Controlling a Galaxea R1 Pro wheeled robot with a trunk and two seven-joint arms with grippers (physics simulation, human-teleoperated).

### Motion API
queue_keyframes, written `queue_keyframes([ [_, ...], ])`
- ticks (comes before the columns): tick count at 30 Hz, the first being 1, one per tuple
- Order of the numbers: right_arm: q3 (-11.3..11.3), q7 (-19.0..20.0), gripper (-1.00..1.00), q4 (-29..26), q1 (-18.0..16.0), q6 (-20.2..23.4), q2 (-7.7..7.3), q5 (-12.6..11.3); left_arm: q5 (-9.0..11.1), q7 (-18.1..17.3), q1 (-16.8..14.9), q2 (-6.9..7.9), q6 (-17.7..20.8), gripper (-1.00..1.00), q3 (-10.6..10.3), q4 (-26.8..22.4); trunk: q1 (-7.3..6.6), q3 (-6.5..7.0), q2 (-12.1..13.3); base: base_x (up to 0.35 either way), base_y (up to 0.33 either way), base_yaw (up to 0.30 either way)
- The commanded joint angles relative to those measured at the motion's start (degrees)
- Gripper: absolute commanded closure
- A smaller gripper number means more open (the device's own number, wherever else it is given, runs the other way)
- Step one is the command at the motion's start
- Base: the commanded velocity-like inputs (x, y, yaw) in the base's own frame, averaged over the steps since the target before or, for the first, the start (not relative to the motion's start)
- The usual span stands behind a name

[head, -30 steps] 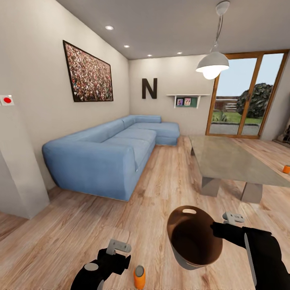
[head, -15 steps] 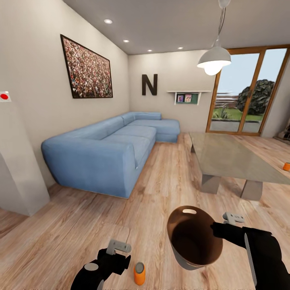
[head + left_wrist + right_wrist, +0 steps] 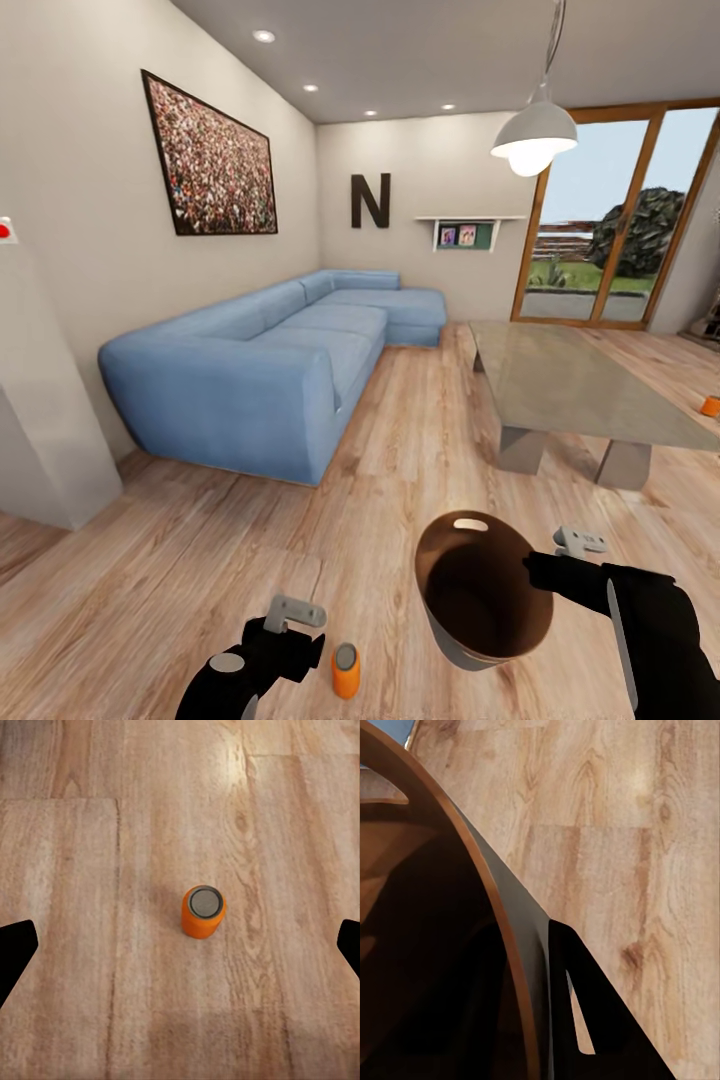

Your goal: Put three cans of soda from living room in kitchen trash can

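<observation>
I've got the round brown coppery-rimmed bin (image 3: pixel 482 590) pinched at its rim by the right gripper (image 3: pixel 548 566). Left gripper (image 3: pixel 290 625) spread wide over the upright orange soda can (image 3: pixel 202 912) on the wood floor (image 3: pixel 180 560). Risk: off-centre descent tips the can and it rolls; the bin could swing and slip.

Pale wood-plank floor (image 3: pixel 200 560), glossy orange can (image 3: pixel 202 913) with grey metal end, glass-topped table (image 3: pixel 570 385), blue cloth sofa (image 3: pixel 250 380)

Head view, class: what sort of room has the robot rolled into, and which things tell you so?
Most likely a living room: a blue sectional sofa along the wall, a low glass-topped coffee table and wood-framed glass doors onto a garden.
</observation>
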Motion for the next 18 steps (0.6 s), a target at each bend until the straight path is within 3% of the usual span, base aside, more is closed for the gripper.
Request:
queue_keyframes([
  [1, 0.02, 0.01, 1.00, -0.02, -0.02, 0.22, 0.00, -1.22, 0.01, 0.00, 0.01, 0.00, 0.00, -1.00, 0.00, 0.00, -0.01, -0.09, -0.01, 0.000, 0.000, -0.089],
  [18, 0.02, -1.21, 1.00, -0.02, -0.02, 0.17, 0.00, -1.22, 0.01, 0.00, 0.01, 0.00, 0.00, -1.00, 0.00, 0.00, -0.01, -1.57, -0.01, 0.000, 0.000, -0.141],
])
